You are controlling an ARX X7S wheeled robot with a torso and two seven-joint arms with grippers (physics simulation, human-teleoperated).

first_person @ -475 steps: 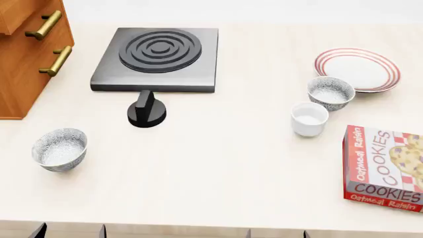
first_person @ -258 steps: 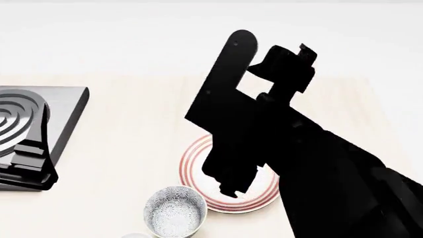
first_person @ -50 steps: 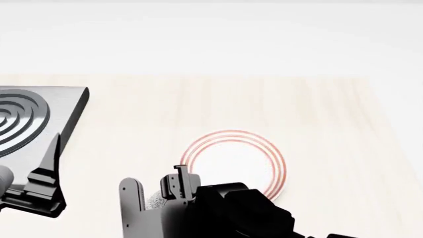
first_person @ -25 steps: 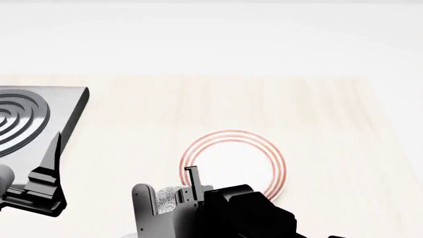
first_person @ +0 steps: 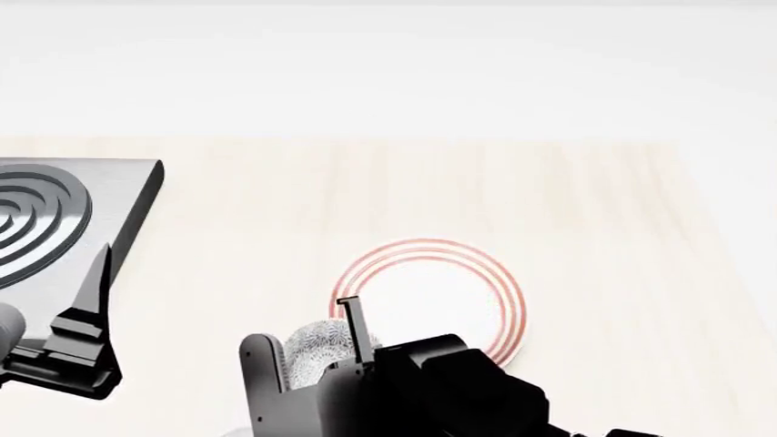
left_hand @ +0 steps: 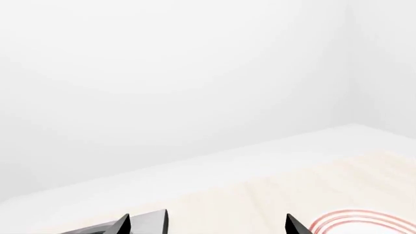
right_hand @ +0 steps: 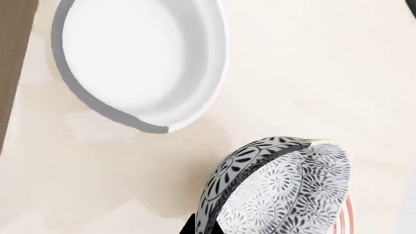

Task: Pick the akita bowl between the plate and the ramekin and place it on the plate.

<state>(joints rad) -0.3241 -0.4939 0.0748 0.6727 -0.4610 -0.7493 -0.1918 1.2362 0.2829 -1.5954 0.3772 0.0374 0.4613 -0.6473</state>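
The speckled akita bowl (right_hand: 279, 187) is tilted on its side, and the jaws of my right gripper (right_hand: 206, 228) pinch its rim. From the head camera the akita bowl (first_person: 318, 349) sits between the right gripper's fingers (first_person: 261, 364), just off the near-left rim of the red-ringed plate (first_person: 428, 293). The plain white ramekin (right_hand: 140, 58) stands apart from the bowl on the counter. My left gripper (left_hand: 206, 225) is open and empty, hovering by the stove. The plate's rings (left_hand: 364, 223) show past it.
A grey stove plate with a ringed burner (first_person: 49, 218) lies at the left, with my left arm (first_person: 73, 341) in front of it. The pale wooden counter (first_person: 583, 228) runs back to a white wall.
My right gripper has shifted slightly forward toward the plate with the bowl. More of the bowl now shows between its fingers. The left arm has not moved.
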